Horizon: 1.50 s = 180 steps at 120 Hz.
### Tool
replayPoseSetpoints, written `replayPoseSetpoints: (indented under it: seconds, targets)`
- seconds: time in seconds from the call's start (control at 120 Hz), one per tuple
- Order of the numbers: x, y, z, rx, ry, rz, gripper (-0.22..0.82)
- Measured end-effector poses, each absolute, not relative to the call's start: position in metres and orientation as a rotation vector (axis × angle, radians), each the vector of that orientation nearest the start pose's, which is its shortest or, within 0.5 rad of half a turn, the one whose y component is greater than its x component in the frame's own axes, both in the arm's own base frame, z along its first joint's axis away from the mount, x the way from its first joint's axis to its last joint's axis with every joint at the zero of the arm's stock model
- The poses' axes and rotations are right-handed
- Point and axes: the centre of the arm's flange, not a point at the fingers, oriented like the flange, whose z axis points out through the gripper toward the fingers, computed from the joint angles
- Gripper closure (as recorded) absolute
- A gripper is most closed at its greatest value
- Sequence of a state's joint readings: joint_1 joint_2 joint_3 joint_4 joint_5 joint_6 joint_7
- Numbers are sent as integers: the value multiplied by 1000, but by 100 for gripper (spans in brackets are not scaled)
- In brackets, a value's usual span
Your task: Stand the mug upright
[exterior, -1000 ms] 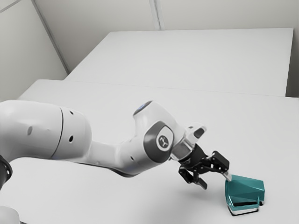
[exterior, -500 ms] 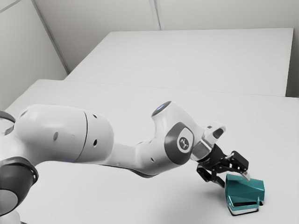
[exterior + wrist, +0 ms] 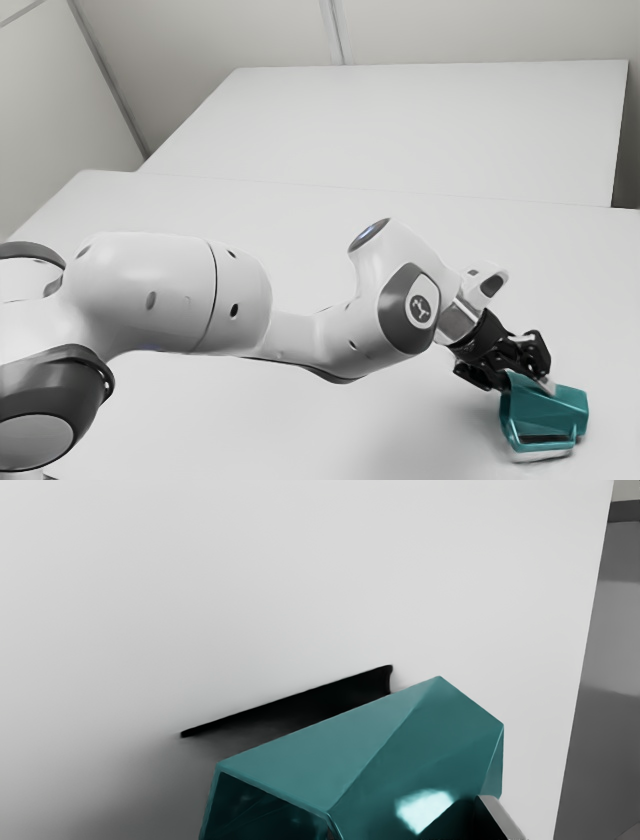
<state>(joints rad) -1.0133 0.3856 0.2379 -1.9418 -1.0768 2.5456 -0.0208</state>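
mug [image 3: 553, 408] is on its side, at or just above the surface [image 3: 250, 430] — mouth toward the arm, jaws [image 3: 527, 384] right at the rim, can't tell if clenched. long axis lies near flat — needs swinging mouth-up.

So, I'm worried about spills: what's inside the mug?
At its mouth, the mug shows some dark teal inner wall, with no contents that I can make out. Deeper in, including the bottom, its own side covers the view, so I can't tell.
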Motion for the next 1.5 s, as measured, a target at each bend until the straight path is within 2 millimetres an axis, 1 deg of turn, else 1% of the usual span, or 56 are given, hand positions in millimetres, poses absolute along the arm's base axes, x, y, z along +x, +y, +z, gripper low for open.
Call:
replayPoseSetpoints:
  seconds: [0.067,0.133,0.258,0.383,0.508,0.742,0.875,0.942,0.975,1.075,1.142,1.217,1.3,1.358,1.442,1.5]
  targets:
    - [457,-444,309,2494,75,-26,49]
    - [457,-445,311,2493,71,-22,53]
    - [457,-450,316,2490,58,-12,68]
    - [460,-455,326,2490,32,11,73]
    - [459,-458,330,2497,11,20,76]
    - [459,-463,341,2495,-19,38,77]
    - [460,-467,352,2496,-55,63,78]
    - [461,-467,363,2490,-73,81,78]
    - [462,-463,368,2495,-84,91,78]
    - [470,-443,379,2518,-99,120,76]
    - [479,-420,386,2550,-109,149,76]
    - [492,-385,394,2604,-123,194,76]
    - [510,-345,404,2666,-131,253,76]
    - [525,-316,410,2709,-119,282,76]
    - [542,-277,421,2769,-104,311,76]
    - [552,-251,424,2807,-70,315,77]
